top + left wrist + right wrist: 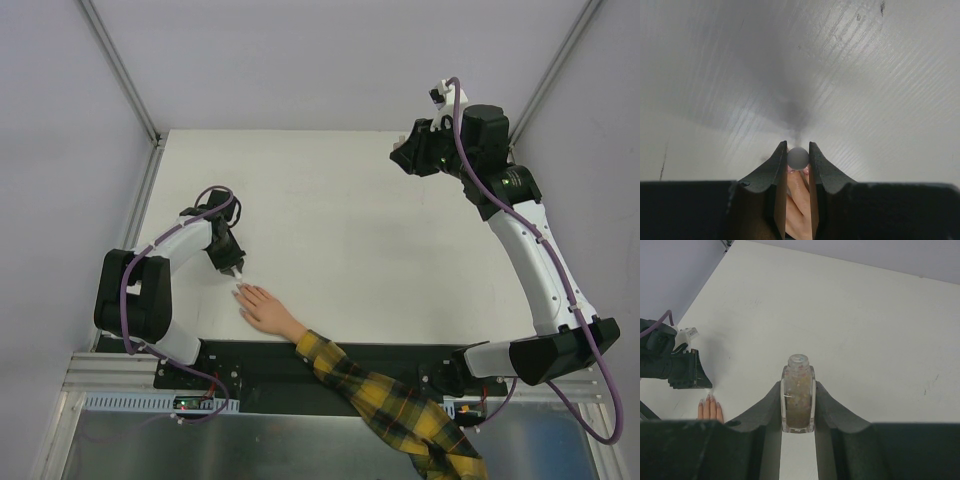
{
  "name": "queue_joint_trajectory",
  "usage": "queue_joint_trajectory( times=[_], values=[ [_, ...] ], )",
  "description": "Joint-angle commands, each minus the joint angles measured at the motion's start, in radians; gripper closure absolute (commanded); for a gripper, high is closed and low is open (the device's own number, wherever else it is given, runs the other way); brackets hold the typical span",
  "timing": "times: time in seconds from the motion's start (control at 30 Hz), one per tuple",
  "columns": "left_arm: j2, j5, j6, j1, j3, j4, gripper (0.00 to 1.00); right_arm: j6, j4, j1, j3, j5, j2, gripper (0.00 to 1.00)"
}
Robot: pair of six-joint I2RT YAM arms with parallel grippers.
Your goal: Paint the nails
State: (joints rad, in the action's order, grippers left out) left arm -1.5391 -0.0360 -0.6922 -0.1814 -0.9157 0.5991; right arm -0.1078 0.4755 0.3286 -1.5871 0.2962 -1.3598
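Nails (708, 397) look long, pale greyish on mannequin hand (712, 413).

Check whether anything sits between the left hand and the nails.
Nothing visible does. The left hand, shut on a small grey round-tipped tool, hangs right at the nails of the plaid-sleeved arm, with no other object between. The right hand and its bottle are far off.

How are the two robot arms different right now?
The left arm is folded in, its jaws just at the nails; the right arm stretches to the far right, away from them. The left jaws pinch a small round grey cap; the right jaws clamp a clear, speckled bottle with its top open. Both sets of jaws are shut on something.
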Motion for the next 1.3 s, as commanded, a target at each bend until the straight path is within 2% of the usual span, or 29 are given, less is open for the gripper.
queue_joint_trajectory(
  times=[0.0,1.07,1.27],
  values=[
    [0.007,0.011,-0.007,0.008,-0.012,0.005,1.0,0.011,-0.044,-0.007,-0.014,0.009,0.025,0.99],
    [0.091,0.035,-0.003,0.008,0.029,0.008,1.0,0.025,-0.051,-0.003,0.016,0.017,0.06,1.0],
    [0.134,0.01,0.035,0.008,-0.081,0.077,1.0,0.02,-0.044,-0.002,0.013,0.011,0.074,1.0]
  ],
)
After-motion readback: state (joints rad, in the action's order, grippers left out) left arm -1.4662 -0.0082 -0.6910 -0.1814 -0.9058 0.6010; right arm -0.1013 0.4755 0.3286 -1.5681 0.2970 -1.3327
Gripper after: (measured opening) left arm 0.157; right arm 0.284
